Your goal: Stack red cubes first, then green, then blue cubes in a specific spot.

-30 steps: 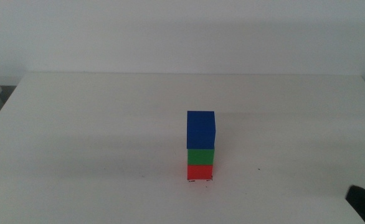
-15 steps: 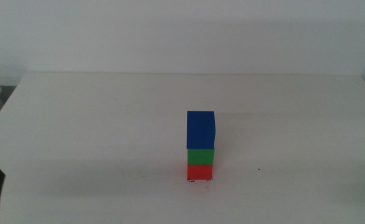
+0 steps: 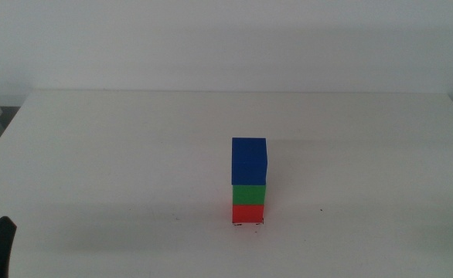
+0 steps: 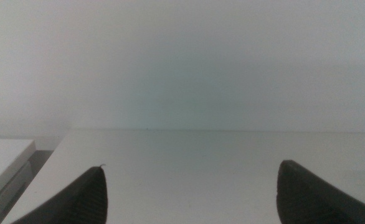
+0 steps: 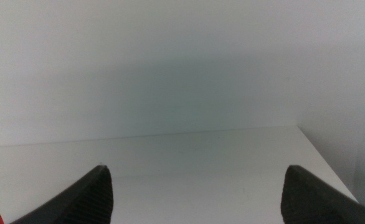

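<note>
The white table (image 3: 118, 147) fills most of the middle view, backed by a plain pale wall (image 3: 226, 38). Taking the stack of three cubes as the landmark, it stands on the table a little toward the right and near side of its centre, on a small dark-cornered mark (image 3: 248, 224) that shows just under its base.

The blue cube (image 3: 249, 161) is the top of the stack and looks the largest because it sits closest to the camera. Directly beneath it, touching, is the green cube (image 3: 249, 194), and beneath that, resting on the table, is the red cube (image 3: 248, 213). All three are squarely aligned and upright, with nothing gripping them.

The left gripper (image 4: 192, 193) is far to the left of the stack and nearer the camera; only a dark tip shows at the lower left corner of the middle view. In its wrist view its two jaws stand wide apart with nothing between them, above bare table.

The right gripper (image 5: 195, 193) does not appear in the middle view. Its wrist view shows its jaws likewise spread wide and holding nothing, with a sliver of the stack's green and red at the frame's edge.
</note>
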`<action>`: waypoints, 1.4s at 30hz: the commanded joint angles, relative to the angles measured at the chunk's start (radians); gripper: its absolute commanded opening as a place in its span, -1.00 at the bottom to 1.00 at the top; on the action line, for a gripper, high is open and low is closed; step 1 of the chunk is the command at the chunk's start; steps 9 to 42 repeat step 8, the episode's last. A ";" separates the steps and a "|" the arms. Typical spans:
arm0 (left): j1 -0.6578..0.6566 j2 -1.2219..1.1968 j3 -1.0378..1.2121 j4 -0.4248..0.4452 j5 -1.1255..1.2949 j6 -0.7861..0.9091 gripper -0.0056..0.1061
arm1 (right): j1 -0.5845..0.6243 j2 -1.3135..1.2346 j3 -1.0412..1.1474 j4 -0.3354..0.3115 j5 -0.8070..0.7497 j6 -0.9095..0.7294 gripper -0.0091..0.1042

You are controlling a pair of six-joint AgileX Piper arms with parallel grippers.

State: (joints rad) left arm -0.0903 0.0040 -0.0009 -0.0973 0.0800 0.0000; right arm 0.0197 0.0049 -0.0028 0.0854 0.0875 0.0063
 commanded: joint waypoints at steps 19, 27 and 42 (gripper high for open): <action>0.001 -0.004 0.001 0.022 -0.016 0.000 0.73 | -0.009 -0.005 0.003 -0.009 -0.012 -0.006 0.78; 0.001 -0.004 0.001 0.022 -0.016 0.000 0.73 | -0.009 -0.005 0.003 -0.009 -0.012 -0.006 0.78; 0.001 -0.004 0.001 0.022 -0.016 0.000 0.73 | -0.009 -0.005 0.003 -0.009 -0.012 -0.006 0.78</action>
